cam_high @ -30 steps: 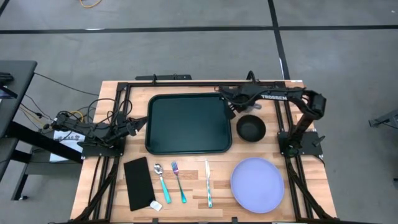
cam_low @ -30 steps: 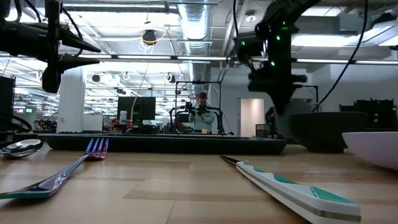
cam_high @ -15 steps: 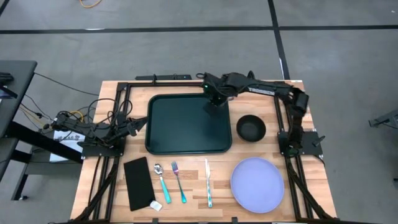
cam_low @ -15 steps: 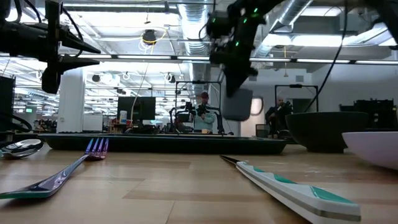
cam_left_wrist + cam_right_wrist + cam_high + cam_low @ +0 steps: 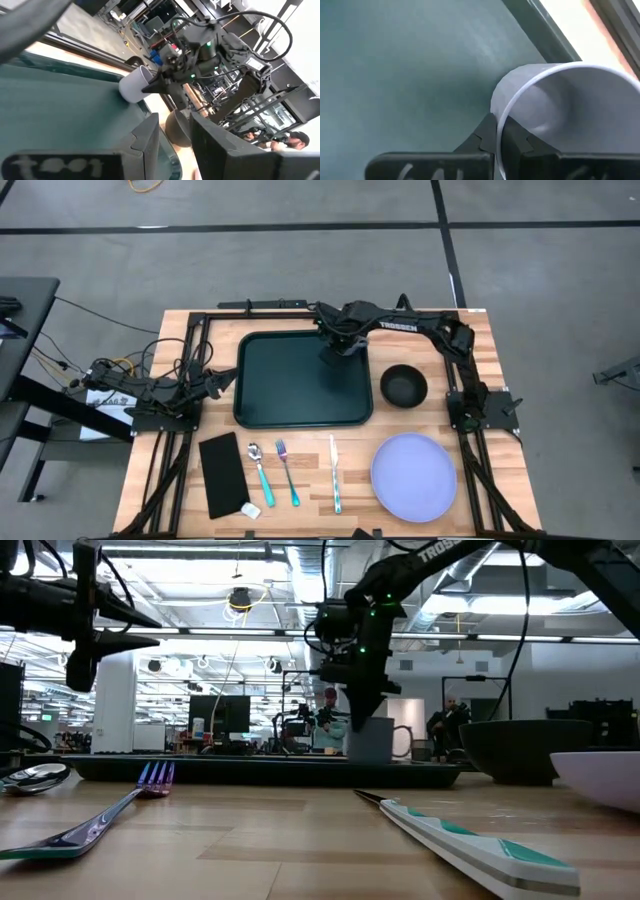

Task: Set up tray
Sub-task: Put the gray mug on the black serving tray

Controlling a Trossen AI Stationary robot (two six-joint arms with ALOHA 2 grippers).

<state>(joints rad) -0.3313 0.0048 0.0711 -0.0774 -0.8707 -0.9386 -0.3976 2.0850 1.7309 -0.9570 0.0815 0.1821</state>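
The dark green tray (image 5: 300, 385) lies in the far middle of the table. My right gripper (image 5: 333, 348) reaches over the tray's far right corner and is shut on a pale grey mug (image 5: 370, 740), which also shows in the left wrist view as the mug (image 5: 132, 85). The mug's handle (image 5: 401, 740) sticks out sideways. My left gripper (image 5: 222, 381) waits at the tray's left edge, high over the table, its fingers a little apart (image 5: 174, 142). My right gripper holds the mug by its rim (image 5: 499, 125), one finger (image 5: 479, 142) outside the wall and one (image 5: 526, 144) inside. The fingers come from above, slanting down. The mug stands upright with its base down at the tray's floor; whether it rests there I cannot tell.
A black bowl (image 5: 403, 386) sits right of the tray. Along the near edge lie a black napkin (image 5: 222, 473), a spoon (image 5: 259, 468), a fork (image 5: 288, 470), a knife (image 5: 335, 473) and a lavender plate (image 5: 414, 475). People stand in the room behind (image 5: 327, 725).
My right gripper has carried the mug from beside the bowl toward the table's left, over the tray's far right corner, then lowered it a little toward the tray's floor. It has stayed shut on the mug.
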